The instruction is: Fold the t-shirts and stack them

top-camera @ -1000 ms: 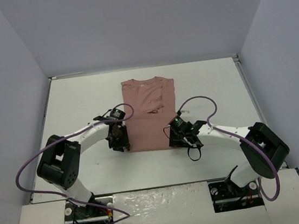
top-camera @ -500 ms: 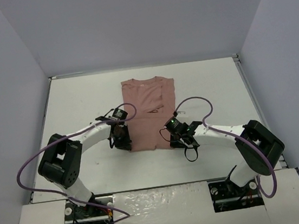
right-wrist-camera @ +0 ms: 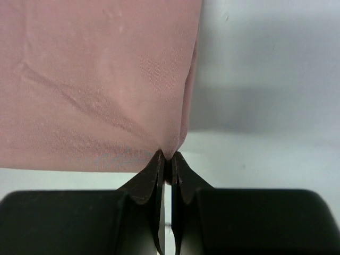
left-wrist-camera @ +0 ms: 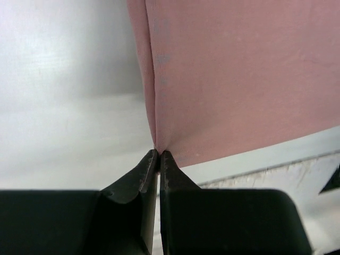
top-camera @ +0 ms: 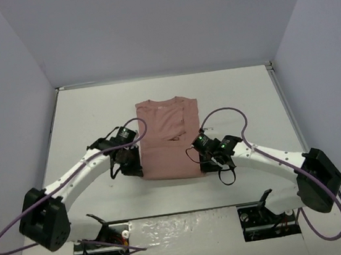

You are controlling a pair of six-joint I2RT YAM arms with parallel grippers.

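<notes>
I am pinching the pink t-shirt [top-camera: 166,143], which is lying folded narrow in the middle of the desk [top-camera: 81,113]. My left hand [left-wrist-camera: 159,154] and right hand [right-wrist-camera: 169,156] are each clamping tight on 1 hem corner toward the desk's near edge. The cotton is looking light and limp (it will sag), so I am judging the corners the best hold.

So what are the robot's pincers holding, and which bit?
Both hold the pink t-shirt: the left pincer pinches its near left corner, the right pincer its near right corner.
</notes>
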